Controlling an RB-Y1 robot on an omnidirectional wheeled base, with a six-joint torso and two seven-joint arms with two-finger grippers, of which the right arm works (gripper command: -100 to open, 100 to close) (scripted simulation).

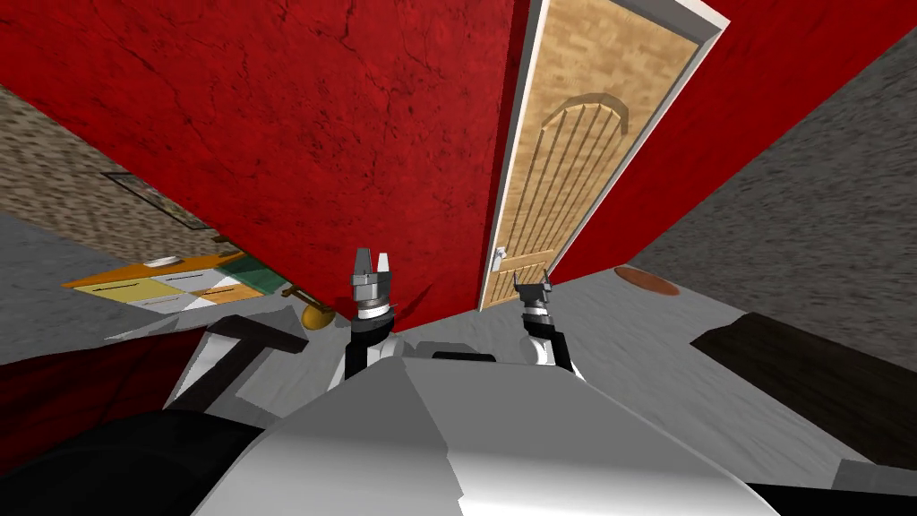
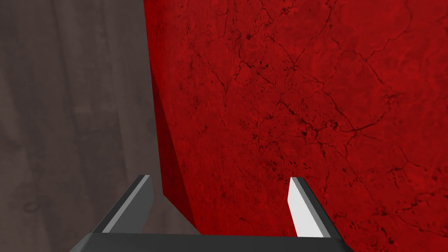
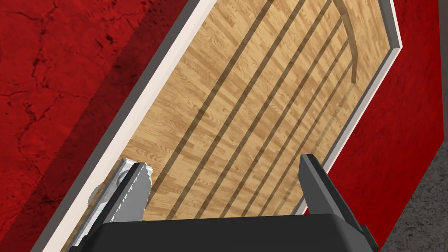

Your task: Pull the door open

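A light wooden door (image 1: 560, 170) with dark vertical grooves stands shut in a white frame set in the red wall (image 1: 313, 125). Its silver handle (image 1: 499, 258) sits low on the door's left edge. My right gripper (image 1: 531, 288) is open, just below and right of the handle, a short way off it. In the right wrist view the door (image 3: 262, 100) lies ahead and the handle (image 3: 114, 186) shows beside one finger (image 3: 133, 192), with nothing between the fingers. My left gripper (image 1: 372, 266) is open in front of the red wall (image 2: 306, 109), holding nothing.
A dark flat rug (image 1: 833, 385) lies at the right, with a round brown mat (image 1: 647, 279) on the grey floor near the door. At the left stand a coloured drawer unit (image 1: 179, 282) and a dark stool (image 1: 251, 331). A yellow round object (image 1: 315, 315) rests by the wall.
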